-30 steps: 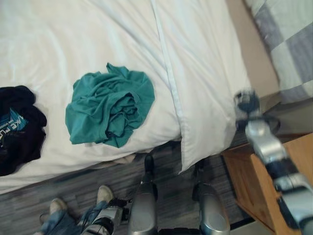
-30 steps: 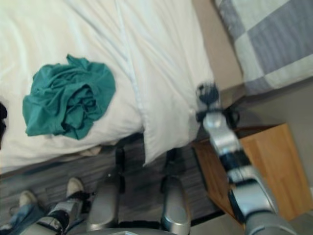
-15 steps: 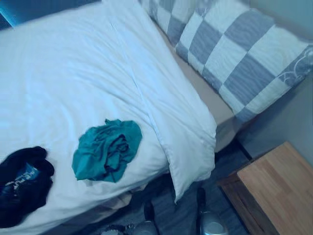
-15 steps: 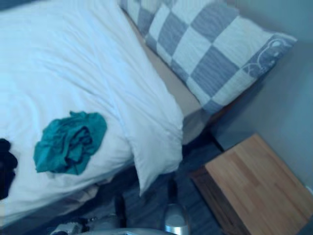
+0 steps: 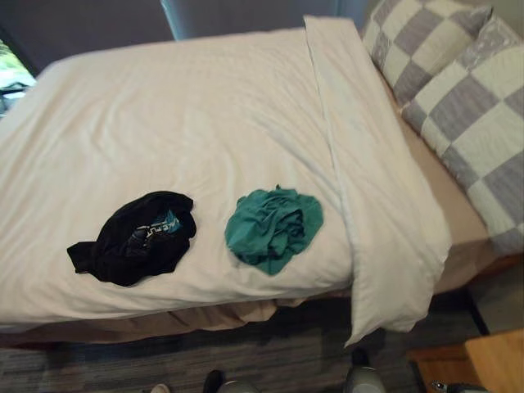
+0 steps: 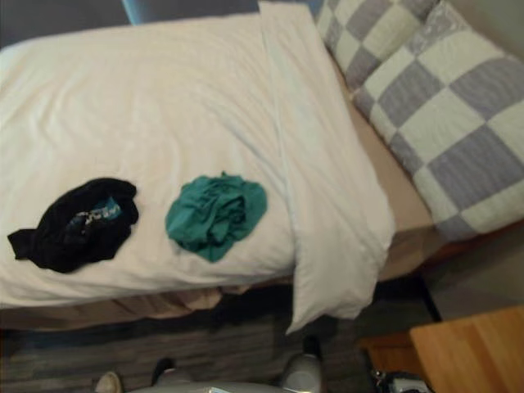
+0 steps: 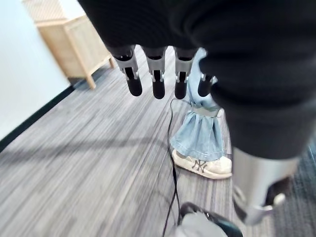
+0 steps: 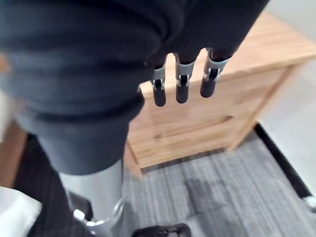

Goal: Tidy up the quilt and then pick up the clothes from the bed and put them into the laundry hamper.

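Note:
A white quilt (image 5: 188,139) lies spread over the bed, with a folded strip (image 5: 360,180) along its right side that hangs off the near corner. On it, near the front edge, lie a crumpled black garment (image 5: 135,237) and, to its right, a crumpled teal garment (image 5: 274,228). My left hand (image 7: 154,74) hangs over the floor, fingers straight and holding nothing. In front of a wooden nightstand (image 8: 222,103) my right hand (image 8: 181,81) hangs the same way, open and holding nothing.
Grey-and-white checked pillows (image 5: 458,98) lie at the bed's head on the right. The nightstand (image 6: 467,352) stands at the lower right beside the bed. A person's jeans leg and white shoe (image 7: 202,165) are on the grey floor near my left hand. A pale wooden cabinet (image 7: 74,34) stands by the wall.
The camera has swung up, so the whole bed with both garments is now in sight. My right arm, raised by the quilt's hanging corner a second ago, now shows only at the bottom edge of the eye views.

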Tool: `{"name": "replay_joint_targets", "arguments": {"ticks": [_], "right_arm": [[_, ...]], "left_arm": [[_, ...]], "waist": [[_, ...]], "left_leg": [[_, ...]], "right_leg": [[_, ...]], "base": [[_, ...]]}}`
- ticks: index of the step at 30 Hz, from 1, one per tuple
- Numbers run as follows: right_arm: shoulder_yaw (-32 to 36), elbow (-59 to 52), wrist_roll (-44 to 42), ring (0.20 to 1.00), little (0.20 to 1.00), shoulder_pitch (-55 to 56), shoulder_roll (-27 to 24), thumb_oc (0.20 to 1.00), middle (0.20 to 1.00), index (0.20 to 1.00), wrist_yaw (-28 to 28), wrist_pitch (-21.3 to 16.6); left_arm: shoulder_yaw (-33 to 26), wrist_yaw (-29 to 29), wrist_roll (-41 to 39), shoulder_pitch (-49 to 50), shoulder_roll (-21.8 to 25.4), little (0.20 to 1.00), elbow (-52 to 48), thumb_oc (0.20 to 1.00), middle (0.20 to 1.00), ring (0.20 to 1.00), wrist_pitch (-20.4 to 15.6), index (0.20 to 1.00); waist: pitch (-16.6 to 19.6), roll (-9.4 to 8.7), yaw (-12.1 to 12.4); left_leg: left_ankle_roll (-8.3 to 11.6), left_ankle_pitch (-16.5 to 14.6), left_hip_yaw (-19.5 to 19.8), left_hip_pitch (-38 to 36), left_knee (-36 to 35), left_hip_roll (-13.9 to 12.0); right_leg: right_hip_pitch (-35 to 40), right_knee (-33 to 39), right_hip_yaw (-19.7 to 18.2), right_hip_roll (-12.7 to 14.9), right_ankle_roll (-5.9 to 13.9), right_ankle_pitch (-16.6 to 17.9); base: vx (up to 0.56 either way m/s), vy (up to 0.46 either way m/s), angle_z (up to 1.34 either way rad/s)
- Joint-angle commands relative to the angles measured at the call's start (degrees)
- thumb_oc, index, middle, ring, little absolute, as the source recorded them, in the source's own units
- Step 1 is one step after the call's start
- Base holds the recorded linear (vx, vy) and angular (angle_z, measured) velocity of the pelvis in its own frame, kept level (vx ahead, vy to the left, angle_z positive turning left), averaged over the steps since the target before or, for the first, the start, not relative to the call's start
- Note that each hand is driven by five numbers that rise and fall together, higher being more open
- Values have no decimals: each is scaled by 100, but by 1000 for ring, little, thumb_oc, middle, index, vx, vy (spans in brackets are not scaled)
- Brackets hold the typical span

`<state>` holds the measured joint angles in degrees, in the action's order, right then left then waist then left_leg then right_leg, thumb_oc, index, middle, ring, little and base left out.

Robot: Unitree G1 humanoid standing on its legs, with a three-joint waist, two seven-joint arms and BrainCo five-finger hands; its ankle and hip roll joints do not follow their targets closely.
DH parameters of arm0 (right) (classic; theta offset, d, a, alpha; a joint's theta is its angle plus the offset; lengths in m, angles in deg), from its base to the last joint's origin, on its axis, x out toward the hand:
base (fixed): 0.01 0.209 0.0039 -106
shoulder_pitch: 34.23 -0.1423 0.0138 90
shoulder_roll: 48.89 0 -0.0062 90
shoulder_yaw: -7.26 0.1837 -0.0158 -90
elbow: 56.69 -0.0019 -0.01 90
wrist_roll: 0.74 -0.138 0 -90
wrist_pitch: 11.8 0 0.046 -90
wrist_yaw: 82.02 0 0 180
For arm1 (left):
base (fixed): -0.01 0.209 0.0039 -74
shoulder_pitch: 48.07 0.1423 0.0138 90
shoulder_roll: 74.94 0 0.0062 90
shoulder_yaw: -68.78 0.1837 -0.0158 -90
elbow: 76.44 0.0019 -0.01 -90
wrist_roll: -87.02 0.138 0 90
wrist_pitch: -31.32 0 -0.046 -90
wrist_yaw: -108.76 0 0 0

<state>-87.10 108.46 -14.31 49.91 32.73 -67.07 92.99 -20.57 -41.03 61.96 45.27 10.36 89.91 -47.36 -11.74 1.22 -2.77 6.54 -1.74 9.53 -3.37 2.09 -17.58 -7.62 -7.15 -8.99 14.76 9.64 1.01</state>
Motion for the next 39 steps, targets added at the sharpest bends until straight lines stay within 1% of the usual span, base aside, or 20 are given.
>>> {"name": "replay_joint_targets", "arguments": {"ticks": [1, 2, 4, 6, 7, 9, 10, 12, 14, 17, 20, 22, 24, 25, 27, 30, 31, 35, 37, 39], "right_arm": [[-206, -276, 109, 1000, 1000, 74, 258, 1000, 1000, 1000, 71, 37], [-168, -306, 20, 1000, 1000, 92, 250, 1000, 1000, 1000, 138, 71], [148, -384, -327, 1000, 1000, 131, 239, 1000, 1000, 1000, 138, 248], [138, -410, 463, 1000, 1000, 199, 481, 1000, 1000, 1000, -347, 60], [38, -384, 386, 1000, 1000, 210, 532, 1000, 1000, 1000, -290, -4], [-285, -372, 107, 1000, 1000, 212, 617, 1000, 1000, 1000, -356, -109], [-328, -368, 96, 1000, 1000, 200, 625, 1000, 1000, 1000, -452, -132], [-501, -330, 211, 1000, 1000, 102, 726, 1000, 1000, 1000, -293, -7], [-585, -294, 283, 1000, 1000, 86, 708, 1000, 1000, 1000, -320, 11], [-666, -137, 125, 1000, 1000, 31, 671, 1000, 1000, 1000, -293, -211], [-638, -176, -211, 1000, 1000, 0, 586, 1000, 1000, 1000, -70, -446], [-665, -258, -843, 1000, 1000, -83, 483, 1000, 1000, 1000, 131, -680], [-490, -398, -1511, 1000, 1000, -139, 424, 1000, 1000, 1000, 269, -1132], [-293, -632, -1691, 1000, 1000, -137, 426, 1000, 1000, 1000, 419, -1428], [-11, -944, -2005, 1000, 1000, -91, 392, 1000, 1000, 1000, 586, -1723], [547, -1709, -2271, 1000, 1000, 87, 157, 1000, 1000, 1000, 1002, -2323], [715, -2021, -2274, 1000, 1000, 158, 74, 1000, 1000, 1000, 1078, -2309], [1552, -3984, -1584, 1000, 1000, 715, -172, 1000, 1000, 1000, 1626, -2726], [1883, -4835, -1006, 1000, 1000, 1001, -194, 1000, 1000, 1000, 1661, -2724], [2252, -6025, -409, 1000, 1000, 1279, -247, 1000, 1000, 1000, 1556, -2524]], "left_arm": [[244, 14, 846, -276, 244, 1000, -366, 1000, 1000, 1000, -43, 1000], [295, -155, 1013, -319, 251, 1000, -378, 1000, 1000, 1000, 15, 1000], [694, -793, 1346, -545, 287, 1000, -354, 1000, 1000, 1000, -180, 1000], [839, -940, 457, -596, 584, 1000, -622, 1000, 1000, 1000, -82, 1000], [842, -1028, 324, -590, 637, 1000, -657, 1000, 1000, 1000, 7, 1000], [839, -1352, 561, -558, 710, 1000, -729, 1000, 1000, 1000, 308, 1000], [843, -1399, 713, -557, 702, 1000, -727, 1000, 1000, 1000, 331, 1000], [899, -1238, 1211, -549, 581, 1000, -611, 1000, 1000, 1000, 259, 1000], [967, -946, 806, -607, 479, 1000, -515, 1000, 1000, 1000, 102, 1000], [1028, -685, 308, -742, 323, 1000, -425, 1000, 1000, 1000, -312, 1000], [1101, -737, 1297, -684, 247, 1000, -565, 1000, 1000, 1000, -886, 1000], [1242, -368, 1335, -645, 218, 1000, -657, 1000, 1000, 1000, -1037, 1000], [1110, -121, 233, -539, 237, 1000, -642, 1000, 1000, 1000, -1173, 1000], [734, -21, -328, -392, 267, 1000, -597, 1000, 1000, 1000, -1352, 1000], [300, 97, -1045, -251, 272, 1000, -672, 1000, 1000, 1000, -1612, 1000], [-325, 280, -1453, -156, 251, 1000, -1055, 1000, 1000, 1000, -2060, 1000], [-443, 334, -1472, -154, 266, 1000, -1210, 1000, 1000, 1000, -2145, 1000], [-870, 1218, -620, -308, 376, 1000, -2286, 1000, 1000, 1000, -3056, 1000], [-957, 1531, -89, -289, 474, 1000, -2899, 1000, 1000, 1000, -3140, 1000], [-1144, 1776, 664, -206, 734, 1000, -4000, 1000, 1000, 1000, -2726, 1000]], "waist": [[-308, -10, -139], [-321, 12, -181], [-469, 14, -217], [-628, 101, -161], [-636, 130, -171], [-622, 167, -256], [-618, 170, -275], [-630, 112, -346], [-639, 81, -392], [-593, 0, -404], [-577, -71, -387], [-588, -143, -303], [-544, -208, -248], [-413, -257, -272], [-219, -327, -283], [-128, -336, -367], [-114, -336, -414], [49, -401, -656], [74, -416, -693], [94, -402, -729]], "left_leg": [[31, 370, -72, 642, 560, -176], [39, 309, -193, 646, 589, -179], [-13, -106, -382, 750, 992, 145], [-140, -92, -818, 719, 859, 392], [-177, -44, -823, 684, 738, 456], [-331, 183, -768, 581, 270, 761], [-342, 220, -814, 567, 204, 790], [-409, 282, -1114, 406, -108, 968], [-476, 314, -1112, 409, -265, 1119], [-560, 188, -1279, 567, -139, 1299], [-619, -106, -1506, 786, 589, 1351], [-658, -195, -1256, 1037, 1082, 1472], [-612, -96, -1137, 1057, 1202, 1296], [-473, 232, -1073, 841, 952, 949], [-399, 364, -922, 635, 570, 754], [-285, 481, -874, 501, 357, 549], [-269, 441, -948, 460, 309, 517], [-242, 157, -1291, 164, 4, 574], [-279, 116, -1306, 88, -64, 645], [-323, 92, -1256, 9, -173, 762]], "right_leg": [[401, -367, -151, 315, 213, 88], [409, -373, -89, 418, 230, 130], [131, -448, 79, 1145, 161, 1319], [-290, -811, 244, 1338, 129, 2043], [-314, -852, 229, 1211, 111, 1920], [-328, -834, 356, 221, -11, 1138], [-331, -827, 436, 22, -31, 945], [-410, -918, 954, -780, -47, 220], [-437, -890, 1012, -1159, -184, -41], [-208, -479, 1103, -1137, -318, -130], [-74, -314, 1118, -997, -419, -95], [24, -189, 928, -1061, -510, -36], [122, -144, 889, -1092, -536, -45], [210, -36, 791, -1136, -522, -19], [248, 134, 531, -1148, -460, 61], [309, 313, 307, -1137, -421, 140], [313, 352, 310, -1091, -396, 169], [344, 495, 351, -765, -108, 407], [400, 550, 380, -657, -5, 487], [497, 618, 368, -543, 102, 534]], "base": [[-117, 923, -68], [-84, 942, 3], [-79, 808, 21], [-155, 720, -30], [-78, 623, -40], [-13, 439, -39], [-31, 371, -20], [-25, 241, -20], [-69, 56, 10], [-7, -39, 59], [63, 54, 27], [35, 127, 3], [106, 196, -25], [173, 291, -37], [141, 339, -46], [31, 304, -58], [7, 401, -58], [15, 264, 13], [0, 145, 11], [-14, 167, 0]]}}
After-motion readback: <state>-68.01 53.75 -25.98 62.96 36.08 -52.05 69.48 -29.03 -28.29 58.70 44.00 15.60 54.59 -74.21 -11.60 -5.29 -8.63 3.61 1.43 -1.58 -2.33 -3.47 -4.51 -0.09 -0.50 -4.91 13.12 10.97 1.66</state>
